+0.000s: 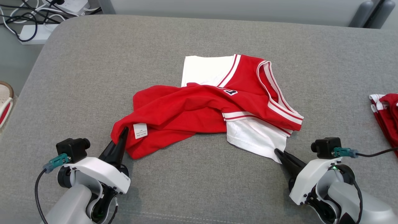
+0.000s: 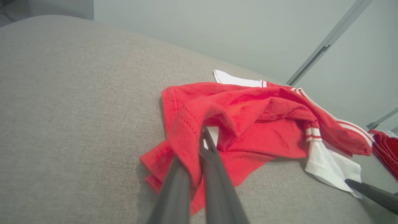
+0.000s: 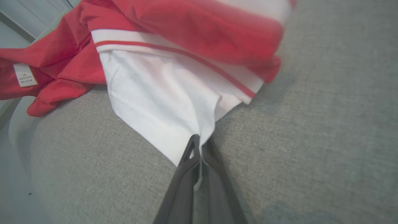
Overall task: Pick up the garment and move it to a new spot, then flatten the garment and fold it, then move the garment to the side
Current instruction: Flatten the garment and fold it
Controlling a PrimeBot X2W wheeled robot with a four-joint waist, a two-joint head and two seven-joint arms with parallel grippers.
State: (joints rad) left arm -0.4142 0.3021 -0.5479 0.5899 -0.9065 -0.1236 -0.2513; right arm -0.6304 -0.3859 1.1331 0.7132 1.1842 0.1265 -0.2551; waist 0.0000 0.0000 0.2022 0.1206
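Cushion [image 1: 199,43], grey woven, wide and flat. Pale wall beyond its far edge, power strips [image 1: 34,32] with cables on the floor at far left. Red-and-white jersey [image 1: 192,105] lies crumpled mid-surface, care label [image 1: 140,130] facing up. Its red hem, near left, is pinched tight in the left gripper [image 1: 125,130]. The white sleeve [image 1: 255,137] corner, near right, is pinched tight in the right gripper [image 1: 276,151]. Open grey surface left, near and far of it. Second red garment [image 1: 385,112] at right edge, well apart.

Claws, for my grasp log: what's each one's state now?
Left claw: closed on the crumpled red-and-white fabric jersey.
Right claw: closed on that jersey's white sleeve.
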